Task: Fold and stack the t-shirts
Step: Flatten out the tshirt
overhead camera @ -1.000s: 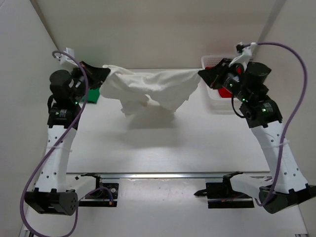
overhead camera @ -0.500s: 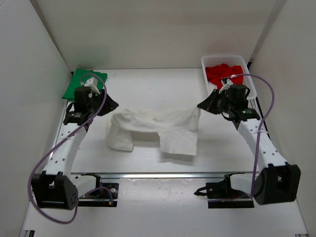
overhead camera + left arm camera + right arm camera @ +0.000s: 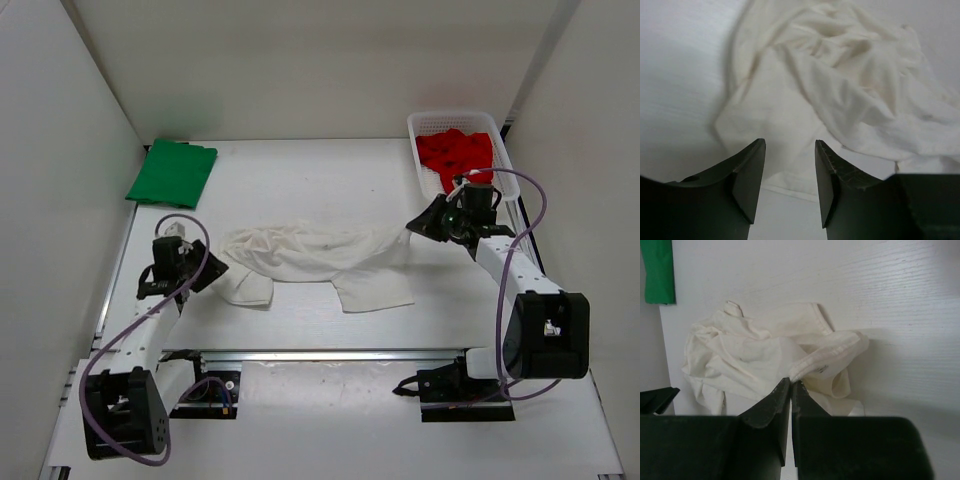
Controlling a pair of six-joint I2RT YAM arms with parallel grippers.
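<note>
Left gripper just spread and let go, so the white shirt lies rumpled mid-frame, right gripper still pinching its corner, only the green one folded yet.

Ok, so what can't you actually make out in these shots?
- Red t-shirt: top view, bunched in the basket; its near end is hidden by the right arm.
- Green t-shirt: right wrist view, cut off by the top-left edge.
- White t-shirt: crumpled in every view, neck and sleeves indistinguishable.
- Right tool: its shut fingertips hide the cloth they pinch.
</note>
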